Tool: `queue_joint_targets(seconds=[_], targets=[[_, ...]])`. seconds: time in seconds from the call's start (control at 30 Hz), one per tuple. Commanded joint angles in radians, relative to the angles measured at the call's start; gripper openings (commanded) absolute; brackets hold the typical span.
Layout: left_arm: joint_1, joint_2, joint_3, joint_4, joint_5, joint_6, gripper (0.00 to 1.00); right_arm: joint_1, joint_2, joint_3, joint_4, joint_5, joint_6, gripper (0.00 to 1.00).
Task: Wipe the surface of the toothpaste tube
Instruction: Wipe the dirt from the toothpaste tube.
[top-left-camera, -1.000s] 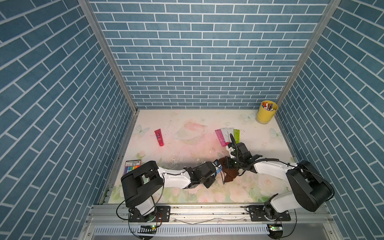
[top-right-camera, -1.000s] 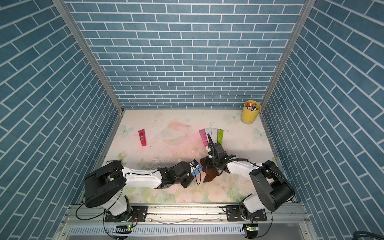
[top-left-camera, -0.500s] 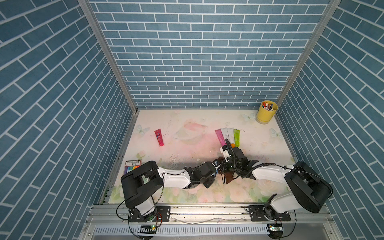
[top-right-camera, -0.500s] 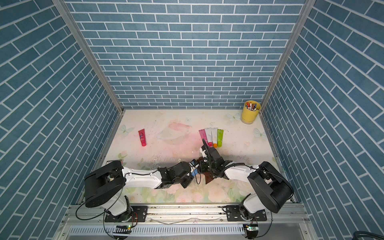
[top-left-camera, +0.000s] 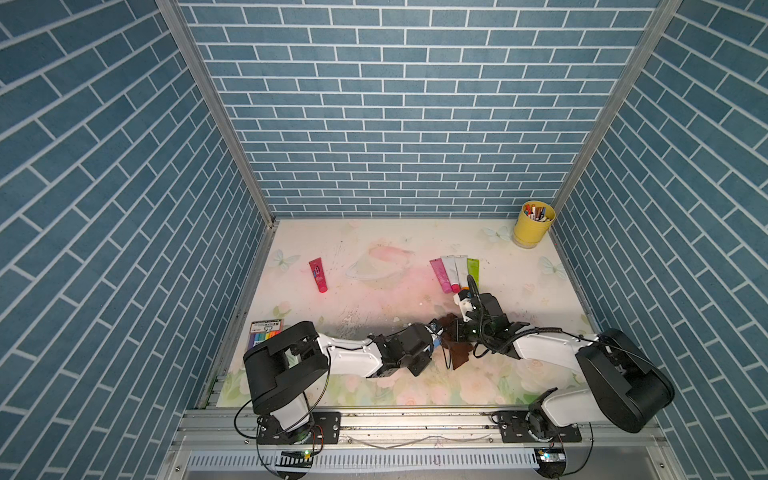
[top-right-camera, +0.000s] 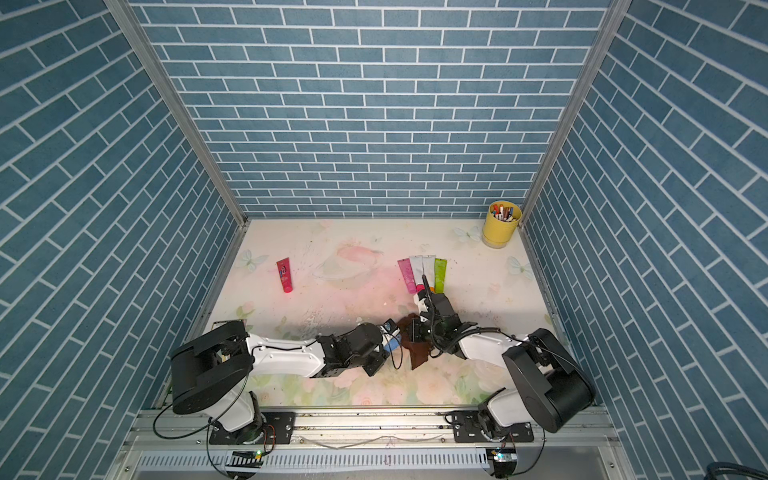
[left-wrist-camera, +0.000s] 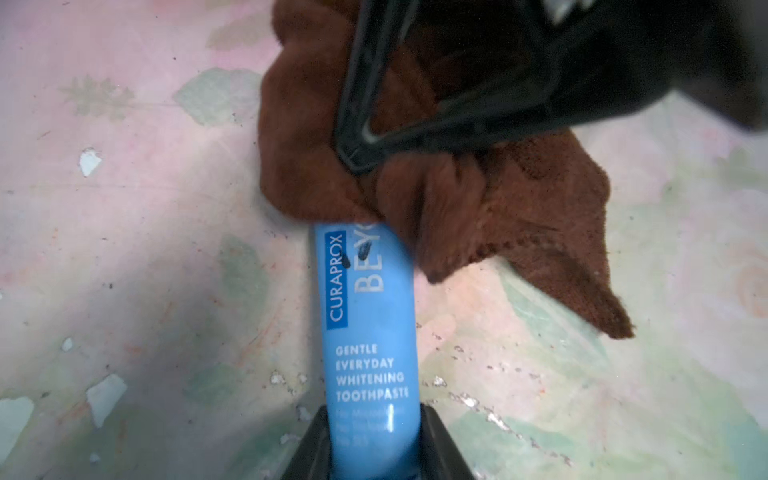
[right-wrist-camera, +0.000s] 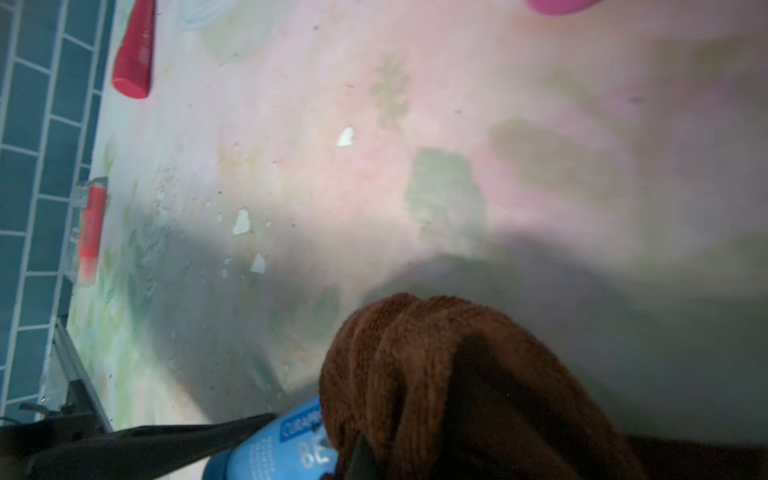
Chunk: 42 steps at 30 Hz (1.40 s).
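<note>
So, the left gripper (left-wrist-camera: 374, 444) is clamped on one end of the blue toothpaste tube (left-wrist-camera: 368, 332), one finger on each side of it, and the tube sticks straight out over the floral table (top-left-camera: 374, 257), near the front edge and about mid-width in both top views. The right gripper (left-wrist-camera: 358, 154) has its fingers pinched tight on a bunched-up brown cloth (left-wrist-camera: 498, 208), and that cloth sits right on the far end of the tube, covering everything past the first letters of the big print. Two little dark smudges (left-wrist-camera: 353, 254) show on the label just beside the cloth's edge. Further back there's a red tube (top-left-camera: 318, 274) lying by itself, a row of four tubes (top-left-camera: 455, 270) and a yellow cup (top-left-camera: 528, 230) of pens in the corner.
</note>
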Motion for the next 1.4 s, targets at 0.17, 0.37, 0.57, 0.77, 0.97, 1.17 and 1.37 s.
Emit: queue_joint_targets(seconds=[0.17, 0.37, 0.57, 0.77, 0.97, 1.17, 1.37], targets=[[-0.008, 0.005, -0.011, 0.021, 0.029, 0.012, 0.06, -0.043, 0.042, 0.009, -0.163, -0.027, -0.016, 0.00], [-0.009, 0.019, 0.001, 0.018, 0.032, 0.016, 0.05, 0.129, 0.044, 0.037, -0.165, -0.125, 0.002, 0.00], [-0.009, 0.028, 0.015, 0.017, 0.041, 0.020, 0.05, 0.241, 0.052, 0.033, -0.092, -0.210, 0.047, 0.00], [-0.010, 0.023, 0.010, 0.022, 0.044, 0.021, 0.04, 0.248, 0.083, 0.040, -0.061, -0.238, 0.050, 0.00], [-0.008, 0.014, 0.002, 0.027, 0.047, 0.021, 0.03, 0.131, 0.128, 0.026, -0.104, -0.116, 0.056, 0.00], [-0.012, -0.020, -0.022, 0.039, 0.040, 0.017, 0.02, -0.018, 0.101, 0.035, -0.194, 0.064, 0.018, 0.00], [-0.015, -0.041, -0.039, 0.045, 0.036, 0.013, 0.02, -0.045, 0.048, 0.082, -0.308, 0.175, -0.021, 0.00]])
